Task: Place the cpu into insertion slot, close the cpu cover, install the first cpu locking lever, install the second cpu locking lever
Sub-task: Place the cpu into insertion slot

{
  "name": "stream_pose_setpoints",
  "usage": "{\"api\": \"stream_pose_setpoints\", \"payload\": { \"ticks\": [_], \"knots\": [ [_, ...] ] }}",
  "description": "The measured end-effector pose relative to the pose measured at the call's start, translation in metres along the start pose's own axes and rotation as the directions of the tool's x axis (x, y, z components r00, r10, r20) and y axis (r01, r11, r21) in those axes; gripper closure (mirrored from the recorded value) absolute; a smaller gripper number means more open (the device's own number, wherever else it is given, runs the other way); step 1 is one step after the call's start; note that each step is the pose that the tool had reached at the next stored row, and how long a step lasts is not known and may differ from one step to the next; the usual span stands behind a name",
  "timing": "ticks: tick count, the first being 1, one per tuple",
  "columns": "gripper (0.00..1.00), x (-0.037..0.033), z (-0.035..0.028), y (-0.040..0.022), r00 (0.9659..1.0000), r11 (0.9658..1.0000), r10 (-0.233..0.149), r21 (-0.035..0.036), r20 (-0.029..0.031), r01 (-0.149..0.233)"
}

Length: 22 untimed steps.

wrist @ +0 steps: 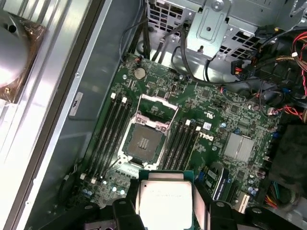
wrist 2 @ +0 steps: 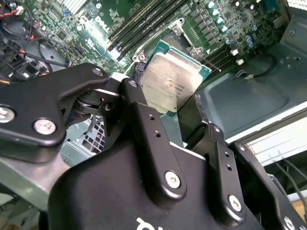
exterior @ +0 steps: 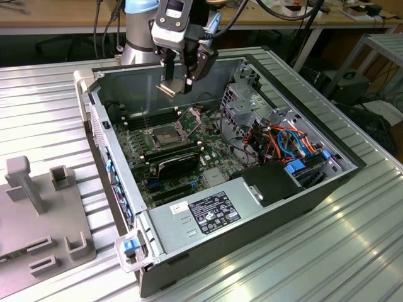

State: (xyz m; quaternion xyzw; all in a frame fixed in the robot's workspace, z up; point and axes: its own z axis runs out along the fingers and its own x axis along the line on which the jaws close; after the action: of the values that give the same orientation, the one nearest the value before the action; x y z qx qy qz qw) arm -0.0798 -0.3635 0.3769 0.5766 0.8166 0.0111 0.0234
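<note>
My gripper hangs above the open computer case, shut on the cpu, a flat square chip with a silver top and a green rim, also seen at the cpu in the first wrist view. On the green motherboard below lies the insertion slot, a dark pin field in a silver surround, bare and uncovered; in the exterior view the insertion slot sits below and slightly toward that view's left of the gripper. The cpu cover stands swung up at the slot's far edge, cpu cover.
Long black memory slots flank the socket on both sides. A grey labelled power-supply box fills the case's near end, with a drive cage and coloured cables at the exterior view's right. A grey fixture sits outside the case.
</note>
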Motion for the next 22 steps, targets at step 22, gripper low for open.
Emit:
{"api": "stream_pose_setpoints", "payload": {
  "ticks": [22],
  "knots": [
    [0.47,-0.0005,0.0107,0.0054,0.9969,0.9969,0.079,0.0019,0.0037,-0.079]
  ]
}}
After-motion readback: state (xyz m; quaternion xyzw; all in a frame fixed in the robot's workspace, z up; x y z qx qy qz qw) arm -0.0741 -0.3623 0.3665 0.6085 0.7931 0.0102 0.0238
